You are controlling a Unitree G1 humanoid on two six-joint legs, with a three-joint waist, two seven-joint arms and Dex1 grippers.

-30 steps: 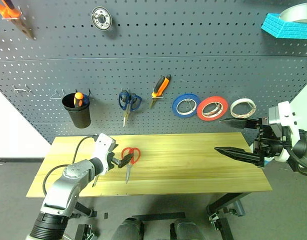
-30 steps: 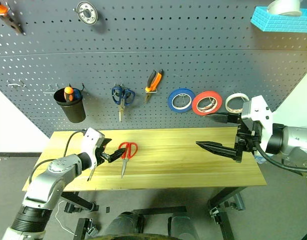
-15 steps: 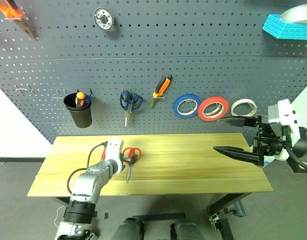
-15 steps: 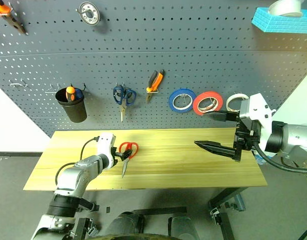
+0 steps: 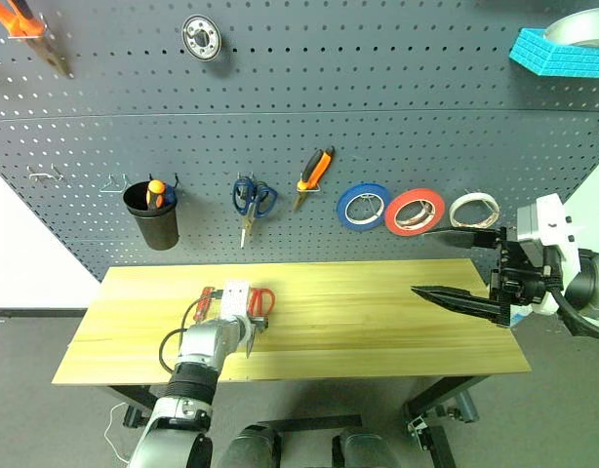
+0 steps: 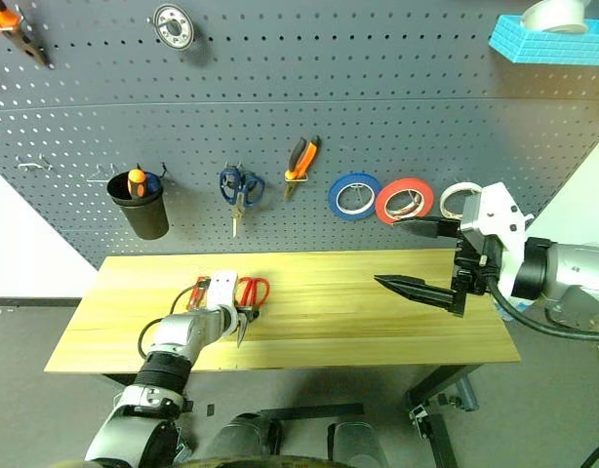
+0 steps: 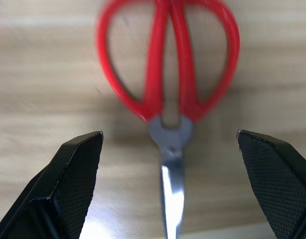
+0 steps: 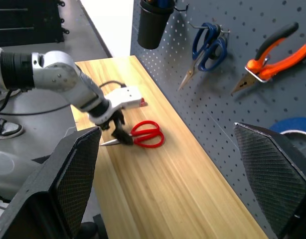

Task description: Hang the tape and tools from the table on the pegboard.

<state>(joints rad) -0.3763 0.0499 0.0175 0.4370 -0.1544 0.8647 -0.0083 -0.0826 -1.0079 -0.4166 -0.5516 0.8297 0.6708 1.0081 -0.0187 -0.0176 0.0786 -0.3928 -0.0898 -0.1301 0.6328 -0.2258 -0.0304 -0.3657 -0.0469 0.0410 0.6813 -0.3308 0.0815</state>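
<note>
The red-handled scissors (image 5: 259, 300) lie on the wooden table (image 5: 397, 327), left of its middle. My left gripper (image 7: 168, 134) points down over them and is open, one finger on each side of the pivot (image 7: 171, 135), not gripping. A slim red handle (image 5: 196, 306), apparently the screwdriver, shows beside my left wrist, partly hidden. The red-orange tape (image 5: 415, 212) and the orange-and-black pliers (image 5: 314, 171) hang on the pegboard (image 5: 397, 117). My right gripper (image 5: 424, 261) hovers wide open and empty above the table's right end.
Hanging on the board are blue-handled scissors (image 5: 253, 198), a blue roll (image 5: 363, 206), a whitish roll (image 5: 473, 210) and a black cup (image 5: 151, 216). A pair of pliers hangs top left, a blue basket (image 5: 561, 49) top right.
My left arm has swung inward and down, bringing its open gripper from left of the scissors to directly over them. The right arm and the scissors have stayed put.
</note>
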